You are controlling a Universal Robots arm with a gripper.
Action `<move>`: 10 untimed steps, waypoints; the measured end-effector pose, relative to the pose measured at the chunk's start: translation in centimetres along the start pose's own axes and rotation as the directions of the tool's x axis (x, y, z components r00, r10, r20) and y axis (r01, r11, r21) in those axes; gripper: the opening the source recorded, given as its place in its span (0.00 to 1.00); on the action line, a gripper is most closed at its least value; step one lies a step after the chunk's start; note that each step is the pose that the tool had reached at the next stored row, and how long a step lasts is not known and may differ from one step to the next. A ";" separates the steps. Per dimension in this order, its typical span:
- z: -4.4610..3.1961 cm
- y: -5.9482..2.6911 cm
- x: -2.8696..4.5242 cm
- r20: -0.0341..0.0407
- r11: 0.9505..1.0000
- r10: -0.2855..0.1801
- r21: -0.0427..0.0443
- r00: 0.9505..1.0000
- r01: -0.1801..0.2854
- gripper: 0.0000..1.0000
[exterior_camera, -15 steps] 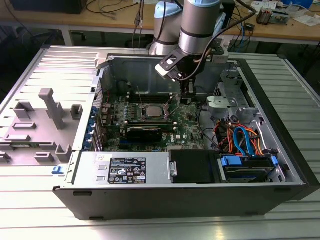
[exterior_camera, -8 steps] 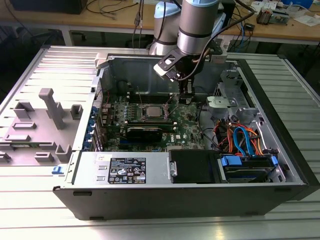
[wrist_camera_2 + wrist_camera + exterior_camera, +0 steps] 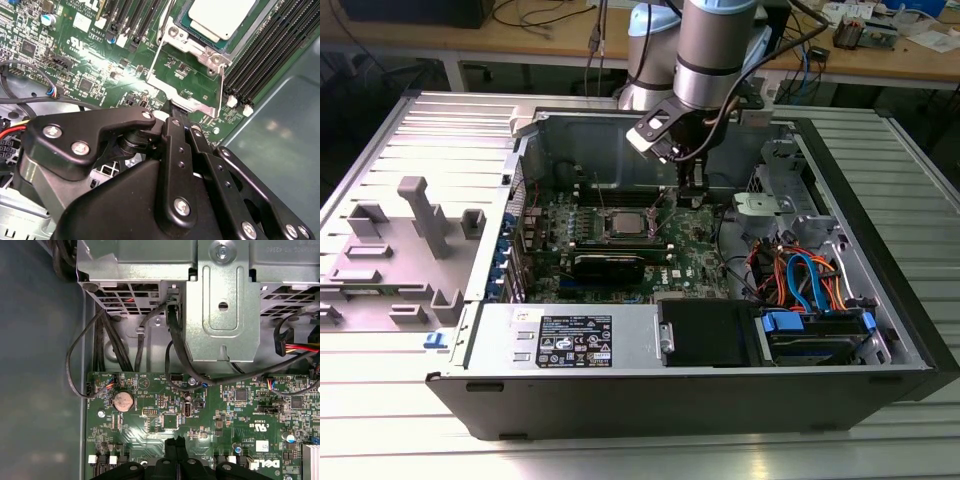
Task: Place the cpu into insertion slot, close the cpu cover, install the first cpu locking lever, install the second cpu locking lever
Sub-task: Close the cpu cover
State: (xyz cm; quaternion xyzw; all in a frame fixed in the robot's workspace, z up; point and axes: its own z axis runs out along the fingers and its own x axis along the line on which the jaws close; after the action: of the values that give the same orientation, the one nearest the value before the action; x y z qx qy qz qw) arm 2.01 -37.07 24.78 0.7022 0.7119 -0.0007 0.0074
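Work is going on inside an open computer case (image 3: 720, 400) that is lying on a ribbed metal table (image 3: 420, 140). The arm (image 3: 715, 45) is reaching down into the case from 12 o'clock in the exterior view, and the gripper (image 3: 692, 195) is hanging low over the green motherboard (image 3: 695, 262).

The chip (image 3: 623, 224) is sitting flat in the socket (image 3: 604, 226), with its pale metal top showing uncovered. From the gripper, it is lying near, at about 8 o'clock in the exterior view.

In the second wrist view the chip (image 3: 220, 17) is sitting between banks of long black memory slots (image 3: 270, 55). The cover (image 3: 202, 104), a thin silver frame, is standing swung open, away from the chip, and green board is showing through its window. The gripper (image 3: 182, 121) is meeting the outer edge of that frame with its tips. The jaws are sitting pressed close together. They are not pinching the metal edge.

In the first wrist view the gripper (image 3: 175, 442) is pointing over the motherboard (image 3: 225, 415), with a round coin battery (image 3: 122, 401) lying well apart from it and a grey metal bracket (image 3: 222, 315) standing past the board's edge. Orange and blue cables (image 3: 800, 280) are bunching at 4 o'clock of the gripper in the exterior view.
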 end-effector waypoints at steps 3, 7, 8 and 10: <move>0.00 -0.38 0.01 0.000 1.000 0.000 0.000 1.000 0.000 0.11; -0.01 -0.60 0.01 0.000 1.000 0.000 0.000 1.000 0.000 0.11; -0.01 -0.61 0.01 0.000 1.000 0.000 0.000 1.000 0.000 0.11; 0.00 -0.61 0.01 0.000 1.000 0.000 0.000 1.000 0.000 0.11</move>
State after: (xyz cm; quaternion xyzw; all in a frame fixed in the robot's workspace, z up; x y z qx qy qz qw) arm 1.39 -37.07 24.78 0.7022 0.7120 -0.0007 0.0074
